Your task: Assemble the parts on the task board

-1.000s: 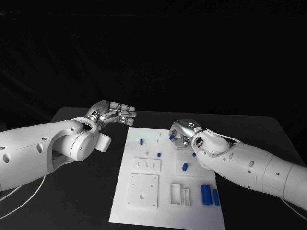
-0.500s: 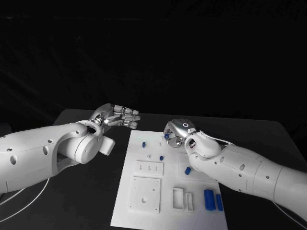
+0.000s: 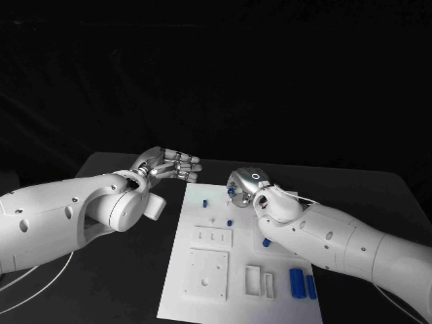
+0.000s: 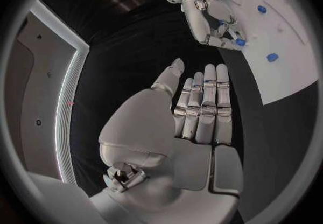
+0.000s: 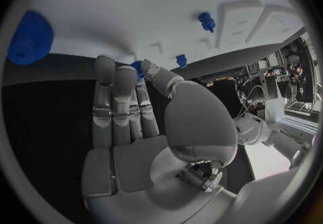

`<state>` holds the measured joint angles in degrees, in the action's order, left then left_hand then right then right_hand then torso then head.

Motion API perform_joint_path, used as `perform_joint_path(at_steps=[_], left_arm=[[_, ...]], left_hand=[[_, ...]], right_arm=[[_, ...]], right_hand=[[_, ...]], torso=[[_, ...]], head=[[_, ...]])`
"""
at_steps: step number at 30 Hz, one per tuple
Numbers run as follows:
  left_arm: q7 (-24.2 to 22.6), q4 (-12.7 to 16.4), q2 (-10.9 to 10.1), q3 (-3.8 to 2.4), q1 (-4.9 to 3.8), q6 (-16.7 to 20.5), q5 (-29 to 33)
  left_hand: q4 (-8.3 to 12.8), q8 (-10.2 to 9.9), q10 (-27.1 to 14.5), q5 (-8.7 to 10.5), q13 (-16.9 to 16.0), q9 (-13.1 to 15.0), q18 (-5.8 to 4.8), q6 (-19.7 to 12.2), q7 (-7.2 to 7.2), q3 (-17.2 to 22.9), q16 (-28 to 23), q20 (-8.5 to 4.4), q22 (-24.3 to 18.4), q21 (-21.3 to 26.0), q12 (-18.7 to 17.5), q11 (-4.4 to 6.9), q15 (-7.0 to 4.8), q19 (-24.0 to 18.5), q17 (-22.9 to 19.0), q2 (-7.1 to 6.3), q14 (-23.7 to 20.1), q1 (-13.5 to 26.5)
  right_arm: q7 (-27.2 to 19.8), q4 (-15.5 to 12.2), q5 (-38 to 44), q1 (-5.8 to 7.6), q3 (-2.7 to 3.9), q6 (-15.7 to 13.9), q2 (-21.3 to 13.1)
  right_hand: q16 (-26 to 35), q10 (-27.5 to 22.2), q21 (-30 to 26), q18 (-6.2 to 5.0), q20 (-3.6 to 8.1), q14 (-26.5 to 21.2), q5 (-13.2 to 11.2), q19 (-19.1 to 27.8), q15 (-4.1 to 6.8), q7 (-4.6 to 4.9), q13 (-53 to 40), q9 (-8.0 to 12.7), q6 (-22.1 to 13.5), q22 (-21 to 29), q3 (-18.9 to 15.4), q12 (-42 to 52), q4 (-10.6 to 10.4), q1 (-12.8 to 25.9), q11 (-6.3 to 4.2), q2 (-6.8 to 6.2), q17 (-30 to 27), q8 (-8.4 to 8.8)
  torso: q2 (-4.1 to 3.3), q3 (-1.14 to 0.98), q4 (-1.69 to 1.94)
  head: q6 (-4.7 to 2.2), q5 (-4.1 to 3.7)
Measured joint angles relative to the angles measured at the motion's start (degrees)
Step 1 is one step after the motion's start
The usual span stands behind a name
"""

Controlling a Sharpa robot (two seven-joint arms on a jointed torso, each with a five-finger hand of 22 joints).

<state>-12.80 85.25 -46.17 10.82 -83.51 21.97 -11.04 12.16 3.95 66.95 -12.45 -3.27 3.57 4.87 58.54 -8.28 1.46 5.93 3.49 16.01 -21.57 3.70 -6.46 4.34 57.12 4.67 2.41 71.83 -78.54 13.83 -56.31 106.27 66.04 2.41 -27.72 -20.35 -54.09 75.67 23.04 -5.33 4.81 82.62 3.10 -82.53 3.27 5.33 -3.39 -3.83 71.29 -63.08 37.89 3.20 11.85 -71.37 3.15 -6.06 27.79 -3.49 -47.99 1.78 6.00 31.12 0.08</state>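
Observation:
The white task board (image 3: 208,291) lies in the middle of the black table. My right hand (image 3: 244,182) is down at its far end, thumb and a finger pinching a small blue part (image 5: 137,68), which also shows at the fingertips (image 4: 240,42) in the left wrist view. My left hand (image 3: 169,164) hangs above the table just left of the board's far corner, its fingers (image 4: 205,103) straight and holding nothing. Other blue parts lie on the board: one (image 3: 204,202) near the far left, one (image 3: 229,221) mid-board, one (image 3: 266,241) beside my right forearm, and two long ones (image 3: 295,281) near the front right.
Raised white blocks (image 3: 206,273) and slotted pieces (image 3: 252,278) sit on the board's near half. A blue toothed wheel (image 5: 30,36) and a blue peg (image 5: 206,20) lie on the board near my right hand. Dark table surface (image 3: 109,277) flanks the board.
My right hand has moved left along the board's far end, keeping the blue part at its fingertips. The left hand has barely shifted. The camera view has drifted a little.

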Motion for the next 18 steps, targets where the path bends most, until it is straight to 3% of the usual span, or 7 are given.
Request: perform_joint_path(at_steps=[18], left_arm=[[0.05, 0.18, 0.14, 0.00, -0.03, -0.12, -0.03]], left_hand=[[-0.15, 0.00, 0.00, 0.00, 0.01, 0.00, 0.00, 0.00, 0.00, -0.15, 0.00, 0.00, 0.00, 0.00, 0.00, 0.00, 0.00, 0.00, 0.00, 0.00, 0.00, 0.00]], right_arm=[[0.55, 1.07, 0.55, 0.02, 0.02, 0.38, 0.79]], right_hand=[[0.00, -0.01, -0.94, 0.04, -0.01, 0.02, 0.14, -0.40, -0.02, -0.02, -0.01, 0.00, -0.01, -0.83, 0.19, -0.21, 0.19, -0.08, -0.01, -0.08, -0.14, 0.03]], torso=[[-0.34, -0.03, -0.02]], head=[[0.07, 0.42]])
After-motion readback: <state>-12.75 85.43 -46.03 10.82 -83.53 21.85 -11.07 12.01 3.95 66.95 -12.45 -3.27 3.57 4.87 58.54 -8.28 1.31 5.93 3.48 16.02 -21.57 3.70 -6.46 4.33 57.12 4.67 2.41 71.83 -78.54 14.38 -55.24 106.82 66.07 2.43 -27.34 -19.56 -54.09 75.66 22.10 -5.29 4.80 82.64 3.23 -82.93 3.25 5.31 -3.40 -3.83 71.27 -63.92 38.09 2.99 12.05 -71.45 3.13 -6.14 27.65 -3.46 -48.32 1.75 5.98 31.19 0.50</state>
